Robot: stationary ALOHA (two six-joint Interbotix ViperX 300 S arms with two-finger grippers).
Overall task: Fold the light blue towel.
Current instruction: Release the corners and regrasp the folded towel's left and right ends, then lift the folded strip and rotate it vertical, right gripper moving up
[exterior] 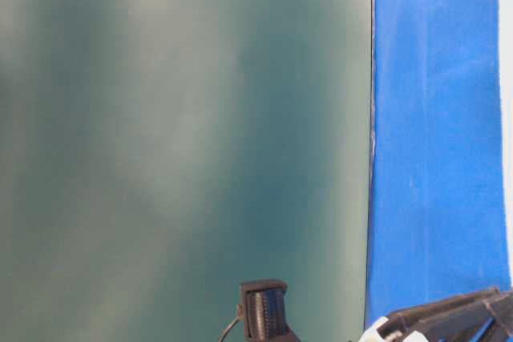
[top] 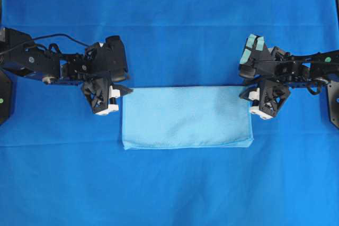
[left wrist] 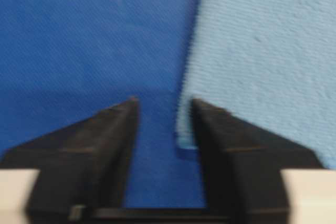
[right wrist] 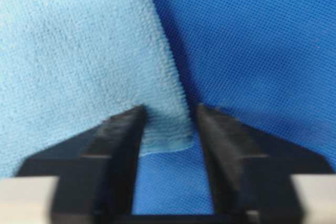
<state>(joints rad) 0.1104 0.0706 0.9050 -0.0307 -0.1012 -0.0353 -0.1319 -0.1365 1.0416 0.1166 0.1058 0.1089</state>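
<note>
The light blue towel point(top: 185, 117) lies flat on the deep blue table covering point(top: 169, 25) as a wide rectangle, doubled over. My left gripper point(top: 125, 91) sits low at its far left corner. In the left wrist view the left gripper point(left wrist: 164, 103) is open, and the towel point(left wrist: 262, 51) corner just reaches into the gap by the right-hand finger point(left wrist: 220, 140). My right gripper point(top: 244, 95) sits at the far right corner. There the right gripper point(right wrist: 170, 109) is open, with the towel point(right wrist: 79, 51) corner lying between its fingers, untouched on both sides.
The table covering point(exterior: 437, 118) spreads on all sides of the towel. The table-level view shows mostly a dull green wall point(exterior: 176, 150), a small black fixture point(exterior: 264, 310) and part of an arm point(exterior: 449, 318) at its bottom edge.
</note>
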